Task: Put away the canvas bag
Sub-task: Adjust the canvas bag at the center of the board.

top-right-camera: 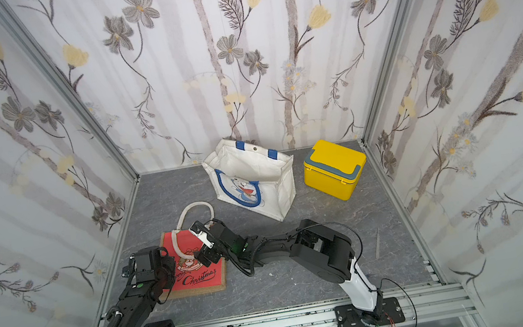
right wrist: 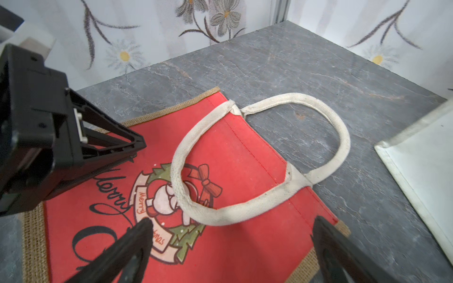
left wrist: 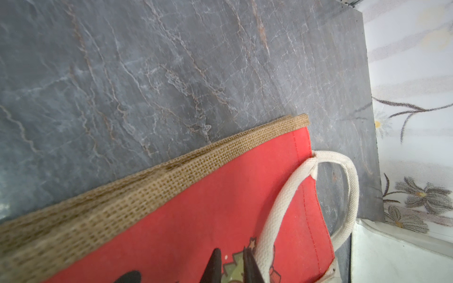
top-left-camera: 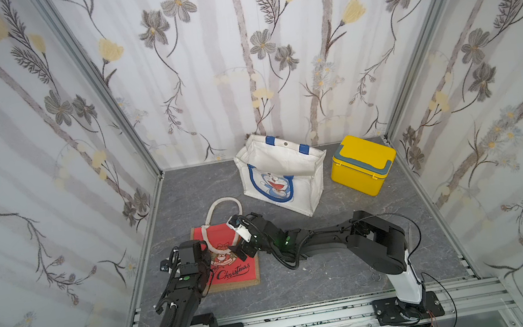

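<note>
Though backed by an upright white bag (top-left-camera: pixel 286 181) and a boxy yellow box (top-left-camera: pixel 361 164), lies flat on the grey veined table (top-left-camera: pixel 307 281): red bag (top-left-camera: pixel 234 268), jute-edged, cream woven handle (right wrist: pixel 186 137) folded across it. Hovering low over that handle, right gripper (right wrist: pixel 231 221) spread wide; left gripper (left wrist: pixel 231 254) nearly pinched together, tips at the red cloth

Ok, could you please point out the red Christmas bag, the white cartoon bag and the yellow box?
red Christmas bag (top-left-camera: pixel 234 272): in a top view, on its black lettering.
white cartoon bag (top-left-camera: pixel 278 188): in a top view, on its printed front.
yellow box (top-left-camera: pixel 363 151): in a top view, on its lid.
</note>
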Tool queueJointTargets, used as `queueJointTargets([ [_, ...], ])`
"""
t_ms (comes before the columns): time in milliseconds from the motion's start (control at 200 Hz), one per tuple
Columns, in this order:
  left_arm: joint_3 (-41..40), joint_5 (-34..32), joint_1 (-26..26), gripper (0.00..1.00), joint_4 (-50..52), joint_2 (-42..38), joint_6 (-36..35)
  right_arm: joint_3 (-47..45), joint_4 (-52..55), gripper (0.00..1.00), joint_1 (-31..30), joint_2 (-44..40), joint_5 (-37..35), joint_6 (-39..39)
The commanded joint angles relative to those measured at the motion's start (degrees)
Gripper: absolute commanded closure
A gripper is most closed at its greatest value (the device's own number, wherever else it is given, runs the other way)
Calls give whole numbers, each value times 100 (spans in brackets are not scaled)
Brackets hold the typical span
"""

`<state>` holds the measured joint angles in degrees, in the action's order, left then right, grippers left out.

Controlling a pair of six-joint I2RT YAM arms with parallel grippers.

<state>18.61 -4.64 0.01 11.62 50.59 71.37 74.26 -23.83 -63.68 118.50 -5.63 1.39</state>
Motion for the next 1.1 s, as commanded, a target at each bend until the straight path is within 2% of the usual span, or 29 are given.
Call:
queueJointTargets([
  [0, 125, 117, 16, 82, 104, -31, 193, 442, 200, 4, 5, 296, 376, -446],
  [110, 130, 225, 16, 87, -13, 50, 230, 809, 349, 5, -17, 625, 603, -513],
  [210, -51, 726, 43, 94, -490, 223, 275, 975, 354, 6, -30, 825, 660, -621],
  [350, -193, 837, 75, 96, -670, 550, 401, 1223, 617, 9, -22, 1099, 841, -789],
  [450, -274, 771, 86, 97, -754, 717, 436, 1283, 695, 15, -30, 1252, 875, -859],
  [545, -310, 665, 91, 98, -750, 790, 431, 1350, 754, 26, -36, 1387, 720, -891],
  [769, -359, 364, 104, 99, -586, 805, 434, 1636, 1093, 63, -105, 1685, 63, -1175],
  [869, -388, 335, 121, 100, -586, 768, 422, 1644, 1086, 79, -127, 1654, 77, -1229],
  [1014, -355, 341, 163, 100, -583, 788, 359, 1690, 1185, 95, -140, 1630, 129, -1292],
  [1099, -367, 328, 170, 100, -555, 780, 360, 1706, 1223, 99, -93, 1552, 277, -1134],
])
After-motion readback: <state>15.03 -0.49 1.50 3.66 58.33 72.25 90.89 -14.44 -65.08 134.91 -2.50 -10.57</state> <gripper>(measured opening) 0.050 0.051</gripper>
